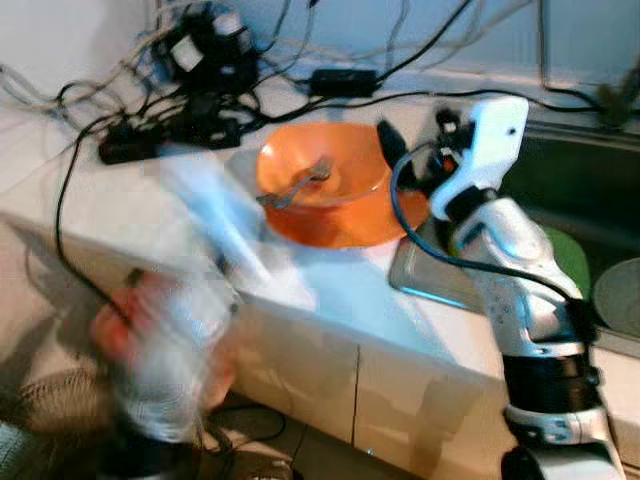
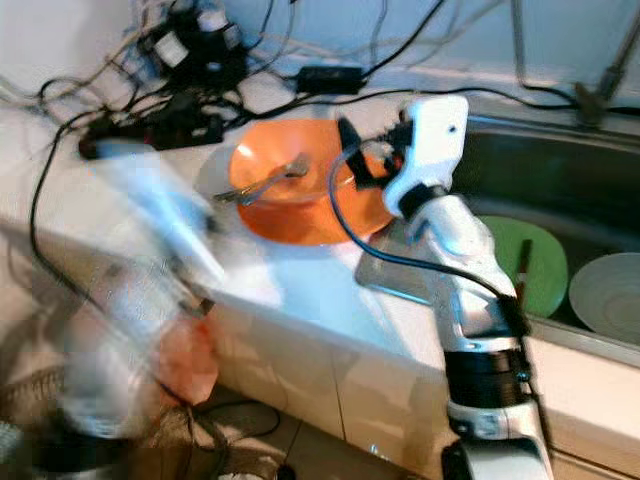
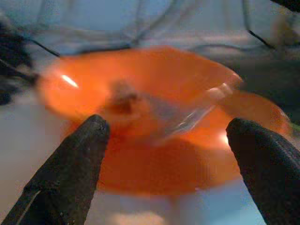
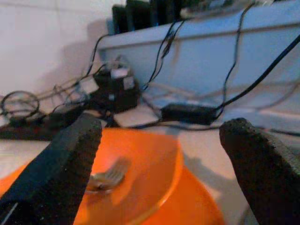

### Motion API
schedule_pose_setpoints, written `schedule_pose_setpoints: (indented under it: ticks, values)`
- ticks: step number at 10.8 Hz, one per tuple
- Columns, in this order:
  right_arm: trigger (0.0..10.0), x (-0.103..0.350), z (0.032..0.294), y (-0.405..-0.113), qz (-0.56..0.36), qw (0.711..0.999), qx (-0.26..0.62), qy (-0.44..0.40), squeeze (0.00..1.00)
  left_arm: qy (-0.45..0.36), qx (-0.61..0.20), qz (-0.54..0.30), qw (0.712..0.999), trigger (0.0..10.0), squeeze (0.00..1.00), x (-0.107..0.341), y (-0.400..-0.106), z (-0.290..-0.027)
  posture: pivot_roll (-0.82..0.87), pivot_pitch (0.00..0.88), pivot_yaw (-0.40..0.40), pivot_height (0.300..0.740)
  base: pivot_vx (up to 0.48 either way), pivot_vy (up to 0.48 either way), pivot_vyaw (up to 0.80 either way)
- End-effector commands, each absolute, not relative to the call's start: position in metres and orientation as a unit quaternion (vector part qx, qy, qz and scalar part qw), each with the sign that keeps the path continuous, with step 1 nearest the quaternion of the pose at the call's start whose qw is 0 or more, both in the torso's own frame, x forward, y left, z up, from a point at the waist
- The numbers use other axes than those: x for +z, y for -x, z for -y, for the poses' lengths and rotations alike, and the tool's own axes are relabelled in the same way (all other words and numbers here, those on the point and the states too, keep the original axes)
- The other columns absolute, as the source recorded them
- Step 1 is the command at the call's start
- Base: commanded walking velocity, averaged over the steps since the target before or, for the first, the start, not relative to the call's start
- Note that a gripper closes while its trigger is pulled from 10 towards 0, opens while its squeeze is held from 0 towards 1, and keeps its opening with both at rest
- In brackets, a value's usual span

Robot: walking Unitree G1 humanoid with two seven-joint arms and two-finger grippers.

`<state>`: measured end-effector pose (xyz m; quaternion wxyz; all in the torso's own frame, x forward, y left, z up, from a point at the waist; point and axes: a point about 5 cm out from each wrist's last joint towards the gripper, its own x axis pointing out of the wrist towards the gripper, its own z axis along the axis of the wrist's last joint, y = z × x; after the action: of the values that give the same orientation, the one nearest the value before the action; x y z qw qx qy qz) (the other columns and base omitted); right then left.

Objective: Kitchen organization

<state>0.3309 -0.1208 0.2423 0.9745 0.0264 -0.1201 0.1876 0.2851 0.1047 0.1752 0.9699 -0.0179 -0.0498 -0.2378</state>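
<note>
While the orange bowl (image 1: pixel 322 172) sits on an orange plate (image 1: pixel 345 225) on the white counter (image 1: pixel 120 200), holding a fork (image 1: pixel 297 186), the right gripper (image 4: pixel 164 154) hovers at its 3 o'clock, fingers spread wide; the left gripper (image 3: pixel 168 164), blurred, gapes near its 7 o'clock.

The left arm (image 1: pixel 190 300) is a motion-blurred smear, and the white plate (image 2: pixel 610 297) is cut off.

You are seeing a white counter (image 1: pixel 120 205) carrying an orange plate (image 1: pixel 345 228), tangled black cables (image 1: pixel 200 110) and a power adapter (image 1: pixel 343 81).
</note>
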Motion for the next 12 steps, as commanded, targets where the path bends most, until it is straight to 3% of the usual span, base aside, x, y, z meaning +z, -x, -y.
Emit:
schedule_pose_setpoints:
  ticks: [1, 6, 8, 12]
  values:
    - [10.0, 0.242, 0.115, -0.33, 0.118, 0.973, 0.199, -0.028, 0.0, 0.007, -0.228, 0.096, 0.969, 10.0, 0.0, 0.198, -0.29, -0.112, 0.13, 0.076, 0.105, 0.74, 0.0, 0.0, 0.0]
    - [10.0, 0.248, 0.119, -0.331, 0.133, 0.972, 0.191, -0.036, 0.0, 0.001, -0.215, 0.126, 0.969, 10.0, 0.0, 0.21, -0.293, -0.117, 0.14, 0.071, 0.103, 0.74, 0.0, 0.0, 0.0]
    - [10.0, 0.248, 0.119, -0.331, 0.129, 0.973, 0.191, -0.032, 0.0, -0.004, -0.238, 0.102, 0.966, 10.0, 0.0, 0.203, -0.293, -0.114, 0.14, 0.071, 0.103, 0.74, 0.0, 0.0, 0.0]
    - [10.0, 0.248, 0.144, -0.331, 0.123, 0.984, 0.127, 0.005, 0.0, 0.114, -0.326, 0.047, 0.937, 10.0, 0.0, 0.201, -0.295, -0.092, 0.12, 0.072, 0.099, 0.74, 0.0, 0.0, 0.0]
